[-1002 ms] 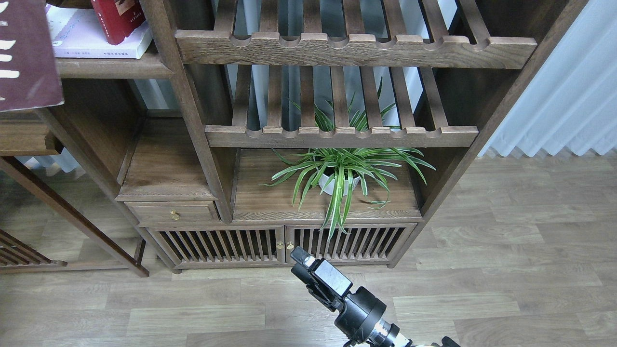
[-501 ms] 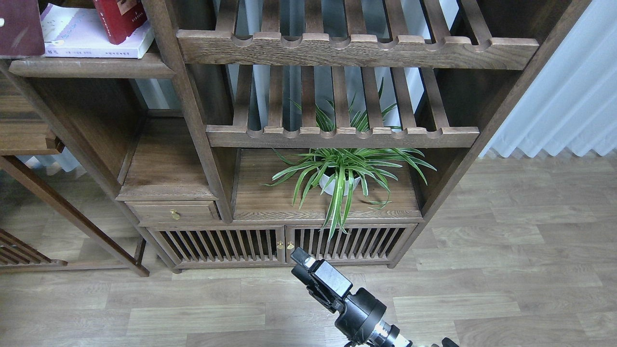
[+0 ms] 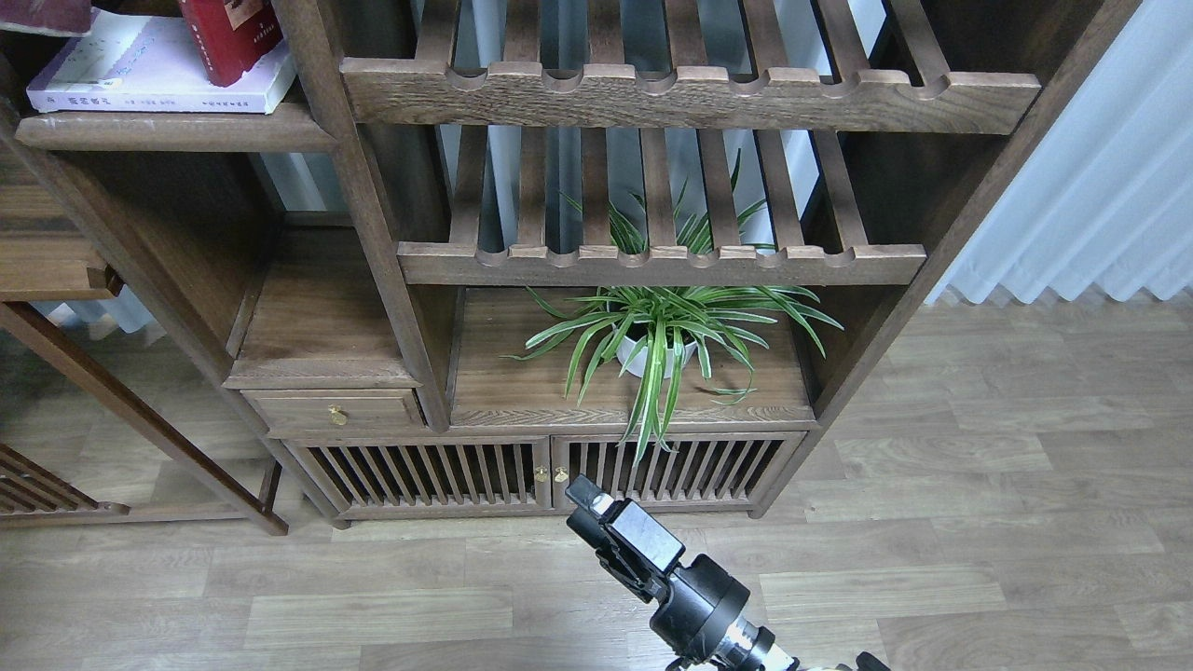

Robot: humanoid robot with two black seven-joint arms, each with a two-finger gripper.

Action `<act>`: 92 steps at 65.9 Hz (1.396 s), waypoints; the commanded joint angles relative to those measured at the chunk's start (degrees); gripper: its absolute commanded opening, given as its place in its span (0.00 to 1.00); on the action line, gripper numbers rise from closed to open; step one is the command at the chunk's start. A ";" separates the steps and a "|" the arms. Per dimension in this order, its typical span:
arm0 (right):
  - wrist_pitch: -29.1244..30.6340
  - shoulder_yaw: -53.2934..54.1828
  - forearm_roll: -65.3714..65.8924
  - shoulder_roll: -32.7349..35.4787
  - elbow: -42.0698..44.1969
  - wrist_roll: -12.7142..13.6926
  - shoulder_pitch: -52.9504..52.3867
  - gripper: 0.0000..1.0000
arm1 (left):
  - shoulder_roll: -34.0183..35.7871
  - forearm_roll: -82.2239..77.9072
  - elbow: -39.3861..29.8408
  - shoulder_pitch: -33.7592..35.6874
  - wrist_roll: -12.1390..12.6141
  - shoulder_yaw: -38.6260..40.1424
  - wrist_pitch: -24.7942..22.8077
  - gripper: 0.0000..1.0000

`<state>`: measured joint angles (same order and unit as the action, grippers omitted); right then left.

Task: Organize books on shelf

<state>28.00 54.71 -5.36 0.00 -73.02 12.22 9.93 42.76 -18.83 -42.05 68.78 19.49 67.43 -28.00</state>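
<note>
On the shelf at the top left, the pale white-lavender book lies flat. The bright red book stands on top of it, cut off by the top edge of the view. Only a sliver of the dark maroon book shows in the top left corner, above the pale book; what holds it is out of view. My right gripper hangs low over the floor in front of the cabinet doors, far from the books. It looks dark and is seen from the side, so its fingers cannot be told apart. My left gripper is out of view.
Two slatted racks with notched rails fill the middle of the bookcase. A potted spider plant stands on the board below them. A small drawer and slatted cabinet doors sit at the base. White curtains hang at right.
The maroon book has risen up and left, from covering the left edge to almost out of the view. More of the pale book now shows. The right arm has barely shifted.
</note>
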 commanded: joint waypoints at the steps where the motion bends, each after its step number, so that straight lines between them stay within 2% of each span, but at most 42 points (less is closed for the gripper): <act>1: 0.00 0.05 0.00 0.00 -0.02 0.09 0.08 1.00 | -2.07 0.02 4.35 4.60 0.02 -4.23 0.00 0.15; 34: 0.00 -0.22 0.00 0.00 -0.11 0.09 0.08 1.00 | -8.83 -0.07 17.97 17.70 1.52 -15.04 0.00 0.17; 61: 0.00 -0.22 0.09 0.00 -0.11 0.09 0.08 1.00 | -13.76 0.54 24.21 19.20 1.52 -18.29 0.00 0.27; 81: 0.00 -0.04 0.09 0.00 -0.11 0.09 0.08 1.00 | -13.85 0.72 22.90 17.88 1.08 -18.12 0.00 0.48; 92: 0.00 -0.04 0.09 0.00 -0.02 0.09 0.08 1.00 | -10.25 1.33 16.84 16.65 0.64 -17.33 0.00 0.54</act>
<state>27.99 54.65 -5.27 0.00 -73.13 12.31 10.02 29.93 -18.05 -21.60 86.33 20.18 49.79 -28.00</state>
